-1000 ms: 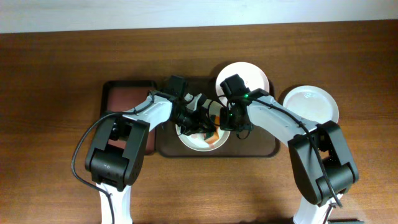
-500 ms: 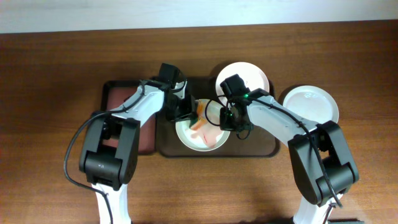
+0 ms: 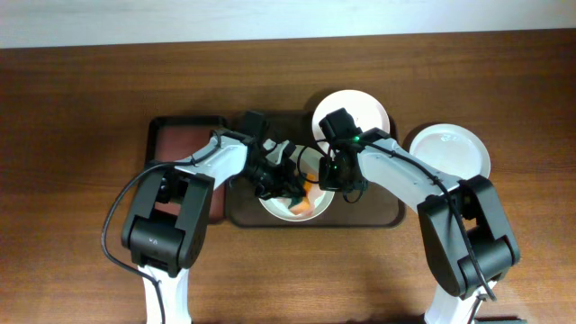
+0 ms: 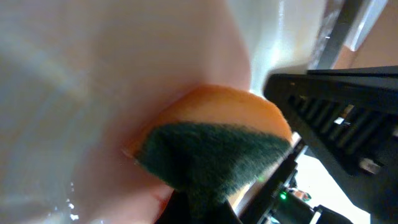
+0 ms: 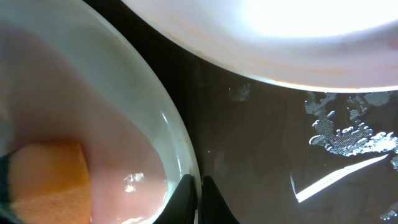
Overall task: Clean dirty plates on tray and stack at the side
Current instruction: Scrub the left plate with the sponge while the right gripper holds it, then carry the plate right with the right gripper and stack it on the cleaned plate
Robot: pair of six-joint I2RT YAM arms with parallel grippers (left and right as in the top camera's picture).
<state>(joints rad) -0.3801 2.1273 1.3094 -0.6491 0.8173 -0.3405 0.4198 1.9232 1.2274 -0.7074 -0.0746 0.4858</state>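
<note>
Overhead, far left: narrow maroon tray (image 3: 176, 137), partly under the left arm. Next, left gripper (image 3: 288, 183) clamped on an orange sponge (image 3: 304, 204), green scrub face showing in the left wrist view, pressed onto the mint plate (image 3: 279, 208). That plate sits front-centre in the brown tray (image 3: 378, 220). Right wrist view shows a pink sauce film on its floor, so wiping looks unfinished. Right gripper (image 3: 332, 176) pinches the plate's right rim, jaws closed on it, steadying. Behind it a white plate (image 3: 353, 108) at the tray's back edge, close to the mint plate's rim. Far right, another white plate (image 3: 450, 151) on the table (image 3: 81, 225), off the tray, looks clean.

Risks: the two grippers work very near each other, so a wide sponge stroke could hit the right gripper. Tray floor is wet, so hard scrubbing may skid the plate or pull the rim out of the pinch. Lifting it out may clip the white plate behind.
</note>
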